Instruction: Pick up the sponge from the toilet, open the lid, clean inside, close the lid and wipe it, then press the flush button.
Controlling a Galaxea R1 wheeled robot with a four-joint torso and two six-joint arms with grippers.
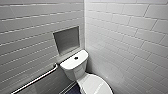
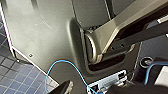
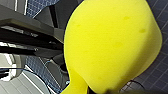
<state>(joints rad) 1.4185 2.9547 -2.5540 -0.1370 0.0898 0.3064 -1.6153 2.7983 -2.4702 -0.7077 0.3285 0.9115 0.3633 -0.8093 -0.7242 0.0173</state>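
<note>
One gripper loaded: the right gripper [image 3: 100, 91] looks clamped on the sponge [image 3: 112, 45], pinching its narrow end. The yellow bulk swells off the wrist, clear of the dark floor tiles [image 3: 155, 75] behind it. So the sponge is off the toilet and in the air. Whether the left gripper is spread or closed, cannot tell; its wrist camera faces the robot's grey body [image 2: 45, 30] and a blue cable [image 2: 72, 66].

Outward, head view: the toilet [image 1: 73, 68] sits in the corner of two tiled walls, ahead and below. Its lid [image 1: 93, 85] is down, long axis running from the tank toward the robot, slanting right. The flush button [image 1: 76, 58] is on the tank top, beyond the lid. A grab bar [image 1: 37, 78] is on the left wall, a niche [image 1: 67, 40] above the tank.

Judgement: lid not yet opened. Lifting it turns on its front edge, the near end, with the hinge at the tank side. Which arm is nearer, cannot tell; the right is taken up by the sponge.
</note>
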